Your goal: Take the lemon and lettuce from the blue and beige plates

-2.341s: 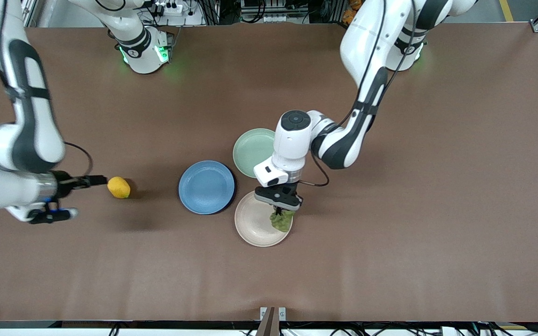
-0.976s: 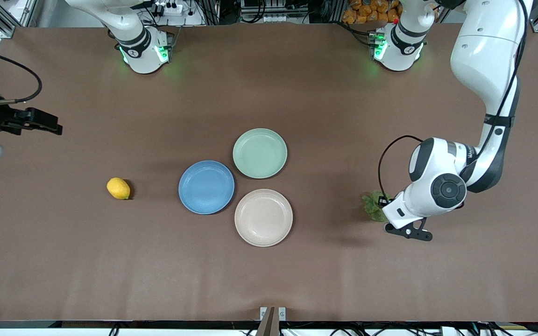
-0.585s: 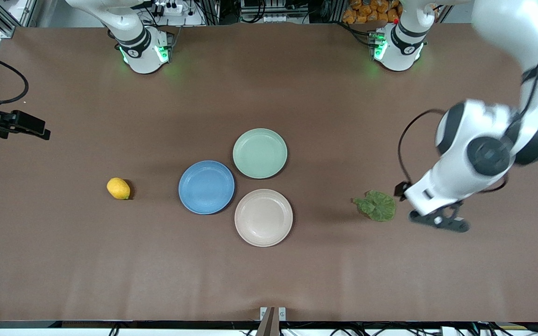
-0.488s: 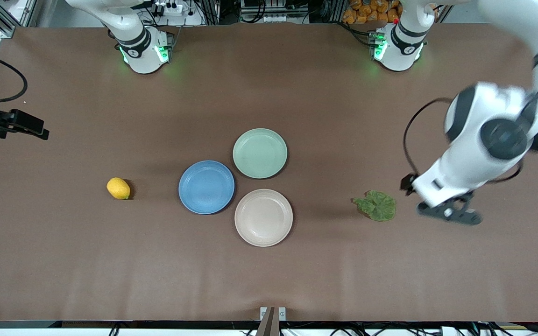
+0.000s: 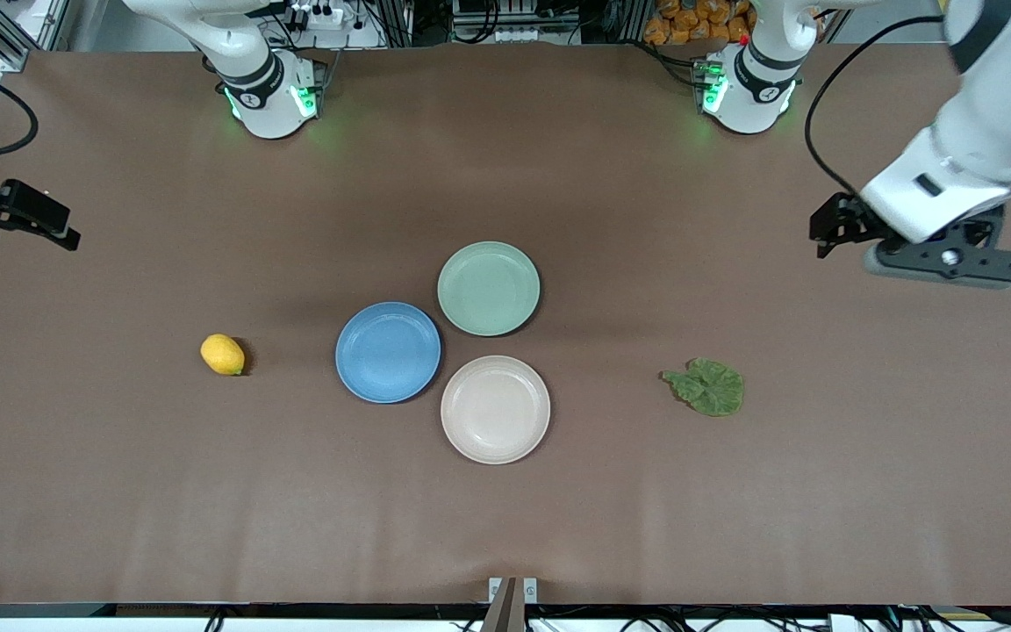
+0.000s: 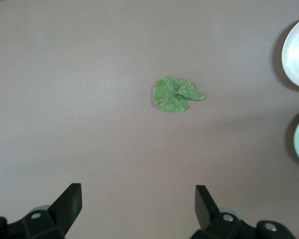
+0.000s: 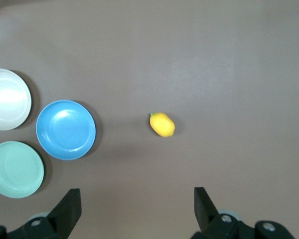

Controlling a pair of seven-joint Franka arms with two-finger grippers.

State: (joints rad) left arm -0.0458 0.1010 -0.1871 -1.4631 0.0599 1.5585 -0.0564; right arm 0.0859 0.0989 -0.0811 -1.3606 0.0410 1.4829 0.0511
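Left gripper (image 5: pixel 830 230): we see it up high over the bare table at the left arm's end, fingers spread wide, holding nothing. The picture edge cuts off most of its arm.
Right gripper (image 5: pixel 49 230): we see it up over the table's edge at the right arm's end, fingers wide apart and holding nothing. Its wrist is cut off.
Lettuce (image 5: pixel 708 386): flat on the bare table (image 5: pixel 734 509), on no plate, toward the left arm's end.
Lemon (image 5: pixel 223 354): on the bare table, toward the right arm's end, well apart from the plates.
Blue plate (image 5: pixel 388 352): bare, just beside the beige plate (image 5: pixel 495 409).
Mint-green plate (image 5: pixel 488 288): bare, beside both. In the left wrist view we see only slivers of two plates.
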